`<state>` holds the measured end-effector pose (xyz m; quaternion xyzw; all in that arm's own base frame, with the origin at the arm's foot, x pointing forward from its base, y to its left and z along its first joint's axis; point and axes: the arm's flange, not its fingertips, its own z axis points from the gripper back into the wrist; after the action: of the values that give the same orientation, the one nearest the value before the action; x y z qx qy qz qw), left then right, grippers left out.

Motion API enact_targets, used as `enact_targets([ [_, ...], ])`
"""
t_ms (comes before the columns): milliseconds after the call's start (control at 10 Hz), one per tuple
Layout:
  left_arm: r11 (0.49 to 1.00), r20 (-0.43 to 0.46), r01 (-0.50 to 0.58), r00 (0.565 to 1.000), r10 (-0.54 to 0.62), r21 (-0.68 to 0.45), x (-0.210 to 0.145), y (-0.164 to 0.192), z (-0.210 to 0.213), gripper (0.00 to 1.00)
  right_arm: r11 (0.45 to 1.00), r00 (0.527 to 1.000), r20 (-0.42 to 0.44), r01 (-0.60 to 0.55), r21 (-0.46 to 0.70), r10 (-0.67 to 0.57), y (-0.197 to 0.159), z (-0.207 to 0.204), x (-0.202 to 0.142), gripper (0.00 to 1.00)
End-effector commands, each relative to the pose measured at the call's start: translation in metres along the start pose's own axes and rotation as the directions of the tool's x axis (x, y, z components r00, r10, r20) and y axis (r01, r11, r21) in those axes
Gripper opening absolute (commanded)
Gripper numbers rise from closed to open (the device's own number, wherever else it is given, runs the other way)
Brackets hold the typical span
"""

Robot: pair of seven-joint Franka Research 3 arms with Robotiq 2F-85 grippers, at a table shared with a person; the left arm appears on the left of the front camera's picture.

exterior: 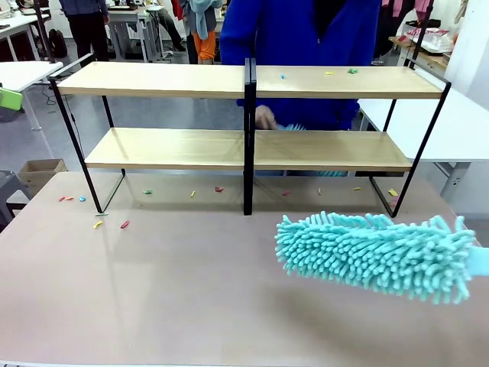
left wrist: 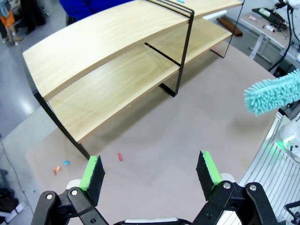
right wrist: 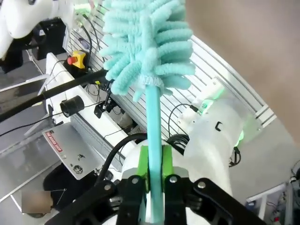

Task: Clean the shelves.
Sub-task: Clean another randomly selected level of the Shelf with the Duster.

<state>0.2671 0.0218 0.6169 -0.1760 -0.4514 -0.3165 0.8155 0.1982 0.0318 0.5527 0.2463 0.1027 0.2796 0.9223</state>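
Front: two-tier light-wood, black-framed shelves (exterior: 153, 80) stand at 12 o'clock, likely rigid yet light. A soft, fluffy teal duster (exterior: 374, 252) is at 4 o'clock.
Left wrist: left gripper (left wrist: 150, 168) released.
Right wrist: right gripper (right wrist: 154, 159) clenched on the duster's handle, the sensible hold.

No legible text, brand or number; red-and-white sticker (right wrist: 52, 139) on grey metal plate (right wrist: 77, 157) carries print, too small to read

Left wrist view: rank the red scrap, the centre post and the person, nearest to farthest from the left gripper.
1. Red scrap, on the table just ahead of the left gripper.
2. Centre post, middle of the shelves.
3. Person, beyond the shelves.
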Motion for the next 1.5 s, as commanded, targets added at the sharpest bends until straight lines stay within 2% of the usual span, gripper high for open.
enact_targets([
  [0, 1.000, 0.011, 0.006, 1.000, -0.006, -0.014, 0.000, 0.001, 0.000, 1.00, 0.999, 0.998, -0.028, 0.049, -0.006, -0.049, -0.014, -0.043, 0.059, 0.13],
  [100, 1.000, 0.011, 0.006, 1.000, -0.006, -0.014, 0.000, 0.001, 0.000, 1.00, 0.997, 0.997, 0.010, 0.079, 0.008, -0.079, -0.025, -0.059, 0.079, 0.13],
  [200, 1.000, 0.011, 0.006, 1.000, -0.006, -0.014, 0.000, 0.001, 0.000, 1.00, 0.989, 0.981, 0.129, 0.150, -0.007, -0.148, -0.036, -0.068, 0.090, 0.13],
  [400, 1.000, 0.011, 0.006, 1.000, -0.006, -0.014, 0.000, 0.001, 0.000, 1.00, 0.985, 0.921, 0.347, 0.167, 0.054, -0.175, -0.051, -0.081, 0.102, 0.13],
  [500, 1.000, 0.011, 0.006, 1.000, -0.006, -0.014, 0.000, 0.001, 0.000, 1.00, 0.979, 0.894, 0.401, 0.201, 0.039, -0.199, -0.058, -0.086, 0.105, 0.13],
  [600, 1.000, 0.011, 0.006, 1.000, -0.006, -0.014, 0.000, 0.001, 0.000, 1.00, 0.978, 0.936, 0.282, 0.208, 0.037, -0.210, -0.061, -0.097, 0.111, 0.13],
  [700, 1.000, 0.011, 0.006, 1.000, -0.006, -0.014, 0.000, 0.001, 0.000, 1.00, 0.979, 0.927, 0.315, 0.198, 0.048, -0.202, -0.062, -0.050, 0.116, 0.13],
  [800, 1.000, 0.011, 0.006, 1.000, -0.006, -0.014, 0.000, 0.001, 0.000, 1.00, 0.979, 0.927, 0.315, 0.198, 0.048, -0.202, -0.062, -0.050, 0.116, 0.13],
  [900, 1.000, 0.011, 0.006, 1.000, -0.006, -0.014, 0.000, 0.001, 0.000, 1.00, 0.978, 0.924, 0.322, 0.204, 0.042, -0.206, -0.066, -0.053, 0.123, 0.13],
  [1000, 1.000, 0.011, 0.006, 1.000, -0.006, -0.014, 0.000, 0.001, 0.000, 1.00, 0.958, 0.870, 0.427, 0.285, -0.029, -0.246, -0.064, -0.060, 0.128, 0.13],
  [1200, 1.000, 0.011, 0.006, 1.000, -0.006, -0.014, 0.000, 0.001, 0.000, 1.00, 0.959, 0.875, 0.406, 0.284, 0.009, -0.263, -0.079, -0.099, 0.161, 0.13],
  [1400, 1.000, 0.011, 0.006, 1.000, -0.006, -0.014, 0.000, 0.001, 0.000, 1.00, 0.953, 0.836, 0.479, 0.304, 0.001, -0.267, -0.087, -0.113, 0.173, 0.13],
])
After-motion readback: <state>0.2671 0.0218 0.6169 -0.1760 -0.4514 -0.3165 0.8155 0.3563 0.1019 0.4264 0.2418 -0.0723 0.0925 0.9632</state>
